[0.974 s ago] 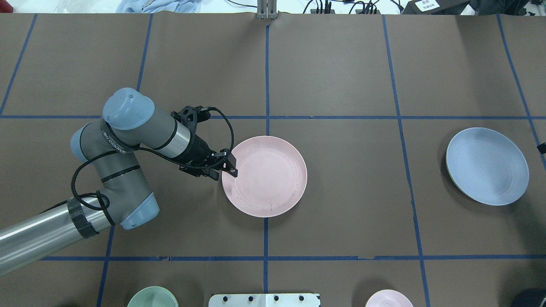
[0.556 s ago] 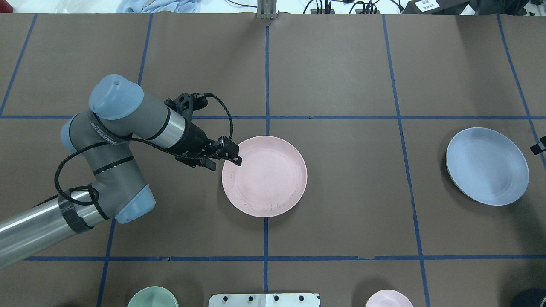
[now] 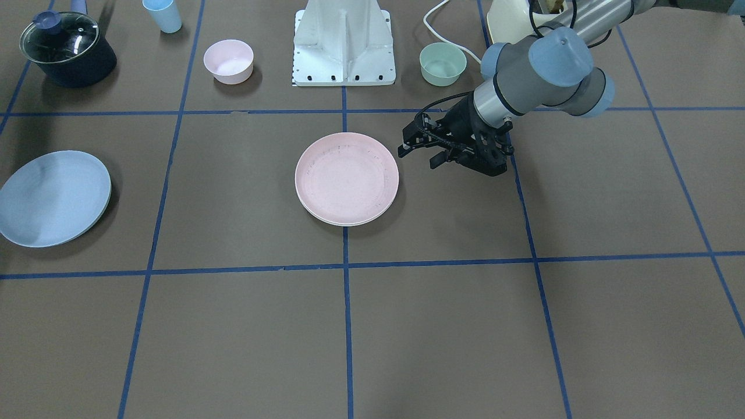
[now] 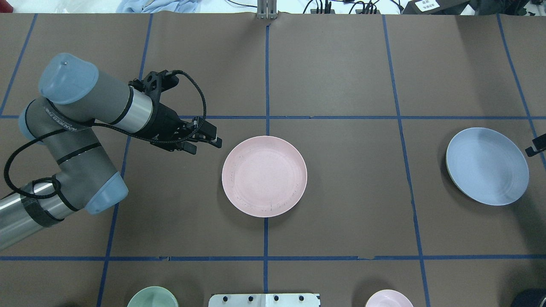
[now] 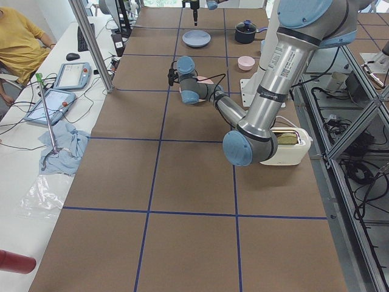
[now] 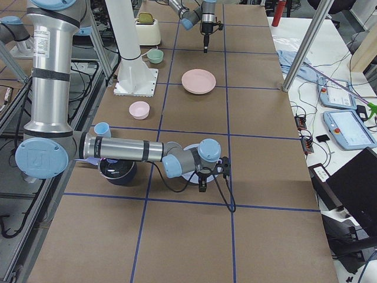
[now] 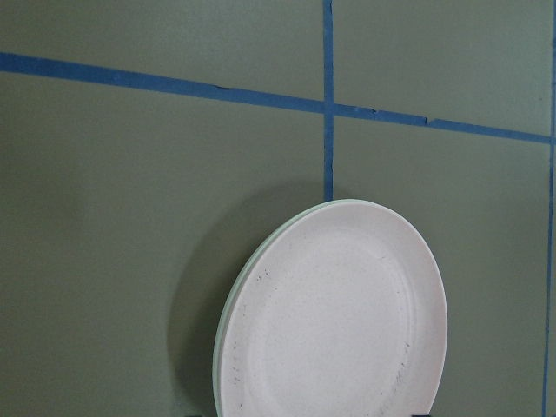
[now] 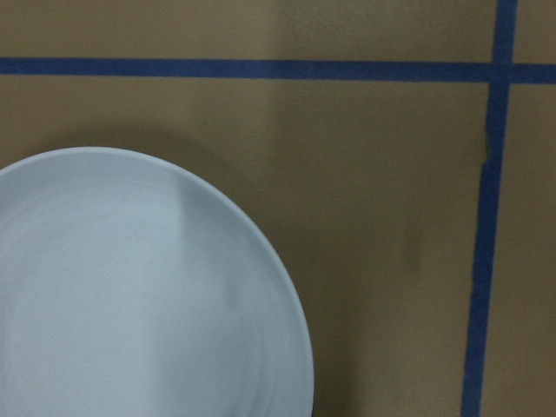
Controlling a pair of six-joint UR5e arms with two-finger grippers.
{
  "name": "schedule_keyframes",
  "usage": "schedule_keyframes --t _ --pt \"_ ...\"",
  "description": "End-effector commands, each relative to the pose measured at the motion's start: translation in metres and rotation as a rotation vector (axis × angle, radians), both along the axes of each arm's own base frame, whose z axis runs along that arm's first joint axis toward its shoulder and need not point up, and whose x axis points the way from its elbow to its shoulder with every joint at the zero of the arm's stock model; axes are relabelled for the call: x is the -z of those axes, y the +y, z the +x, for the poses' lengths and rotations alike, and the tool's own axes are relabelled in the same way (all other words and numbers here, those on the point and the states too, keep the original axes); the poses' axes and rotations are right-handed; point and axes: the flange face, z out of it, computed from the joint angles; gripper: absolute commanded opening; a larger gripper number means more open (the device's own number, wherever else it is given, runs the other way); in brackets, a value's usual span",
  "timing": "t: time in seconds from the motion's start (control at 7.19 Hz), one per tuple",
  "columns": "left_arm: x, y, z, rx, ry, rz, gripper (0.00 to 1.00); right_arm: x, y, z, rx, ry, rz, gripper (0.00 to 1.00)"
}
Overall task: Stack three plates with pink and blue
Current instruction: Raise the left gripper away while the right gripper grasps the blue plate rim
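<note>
The pale pink plate lies flat at the table's middle, also seen in the front view. In the left wrist view the pink plate rests on a cream-white plate, of which only a thin rim shows. My left gripper is open and empty. The pale blue plate lies alone at the far right. Only a black tip of my right gripper shows beside the blue plate; it is open.
A mint-green bowl and a small pink bowl flank the robot's white base. A dark pot with a glass lid and a blue cup stand near the blue plate's side. A cream toaster sits by the base.
My left gripper was at the pink plate's left rim. It has drawn back to the left and away, and is now clear of the plate. The plates have not moved.
</note>
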Motion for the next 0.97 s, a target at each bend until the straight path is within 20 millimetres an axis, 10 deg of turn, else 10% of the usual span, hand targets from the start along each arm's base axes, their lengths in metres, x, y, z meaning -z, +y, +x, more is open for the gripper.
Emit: schedule_keyframes --t 0.0,0.56,0.83 --pt "0.001 -0.001 -0.003 0.004 0.001 -0.001 0.84 -0.045 0.019 -0.011 -0.084 -0.041 0.022 0.99" --pt "0.005 0.001 -0.006 0.007 0.008 0.007 0.84 -0.033 0.015 -0.030 -0.077 -0.059 0.009 0.96" --pt "0.005 0.001 -0.007 0.009 0.008 0.007 0.84 -0.031 0.017 -0.041 -0.051 -0.064 0.007 0.62"
